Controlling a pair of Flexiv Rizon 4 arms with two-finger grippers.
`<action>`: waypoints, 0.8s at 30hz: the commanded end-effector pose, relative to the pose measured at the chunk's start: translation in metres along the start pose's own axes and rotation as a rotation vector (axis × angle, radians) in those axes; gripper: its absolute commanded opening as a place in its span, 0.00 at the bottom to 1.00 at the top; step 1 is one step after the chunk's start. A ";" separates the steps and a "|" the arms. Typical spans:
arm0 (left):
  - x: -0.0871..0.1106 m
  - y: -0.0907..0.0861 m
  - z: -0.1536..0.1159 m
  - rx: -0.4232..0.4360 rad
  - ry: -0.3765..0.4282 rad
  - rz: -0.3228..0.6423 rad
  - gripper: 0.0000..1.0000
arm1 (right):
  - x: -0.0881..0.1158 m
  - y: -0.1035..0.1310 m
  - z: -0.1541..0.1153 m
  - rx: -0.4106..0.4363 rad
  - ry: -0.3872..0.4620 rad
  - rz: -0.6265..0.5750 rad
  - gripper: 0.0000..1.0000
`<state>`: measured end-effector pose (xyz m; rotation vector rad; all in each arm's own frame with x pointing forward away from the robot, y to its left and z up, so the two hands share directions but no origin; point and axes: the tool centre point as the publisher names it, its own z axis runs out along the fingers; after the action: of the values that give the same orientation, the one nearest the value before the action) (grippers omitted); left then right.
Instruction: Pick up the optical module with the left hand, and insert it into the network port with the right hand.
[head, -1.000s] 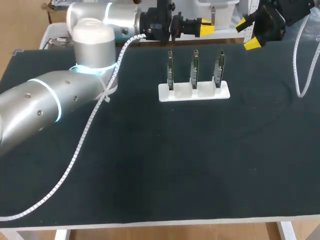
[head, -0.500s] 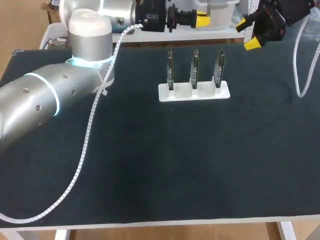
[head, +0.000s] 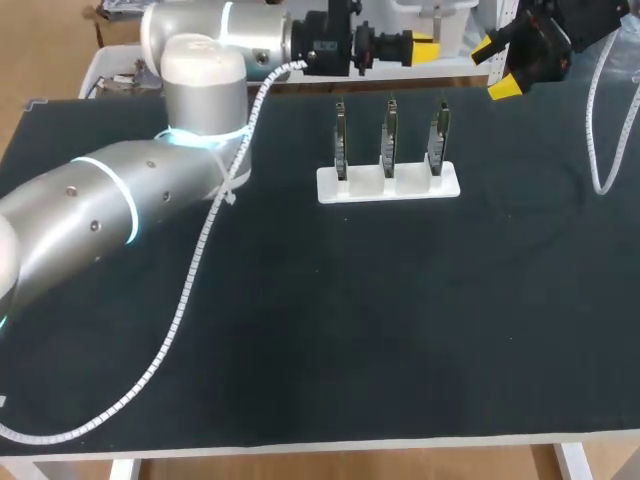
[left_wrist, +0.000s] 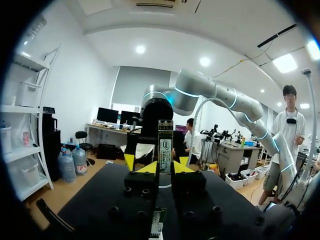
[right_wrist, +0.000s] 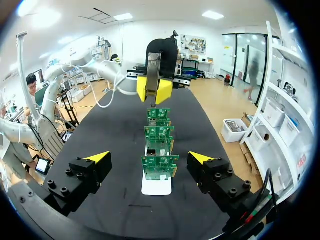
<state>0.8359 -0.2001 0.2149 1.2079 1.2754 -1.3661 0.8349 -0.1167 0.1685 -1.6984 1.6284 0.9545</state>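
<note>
Yellow-tipped, our left gripper (head: 425, 48) is hovering beyond three green circuit boards (head: 388, 135) in a white base (head: 388, 184) (head view). Left wrist view: it is clamping the slim silver optical module (left_wrist: 165, 142). Right wrist view: our right gripper (right_wrist: 149, 158) is standing open.

My head camera looks down from above and behind on the whole flat black table (head: 350, 330), while both wrist cameras sit low at its far edge, facing each other, and the right one shares with it the white plastic stand (head: 388, 183).
</note>
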 end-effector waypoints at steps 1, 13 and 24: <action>0.003 0.005 0.007 -0.003 -0.011 0.000 0.00 | 0.000 -0.008 -0.002 -0.948 -0.002 0.000 1.00; 0.010 0.000 0.021 -0.041 -0.033 0.000 0.00 | 0.000 -0.008 -0.002 -0.948 -0.002 0.000 1.00; 0.013 -0.004 0.022 -0.063 -0.044 0.008 0.00 | 0.000 -0.008 -0.002 -0.948 -0.002 0.000 1.00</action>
<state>0.8375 -0.2233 0.2020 1.1525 1.2609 -1.3495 0.8349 -0.1167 0.1685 -1.6984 1.6284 0.9544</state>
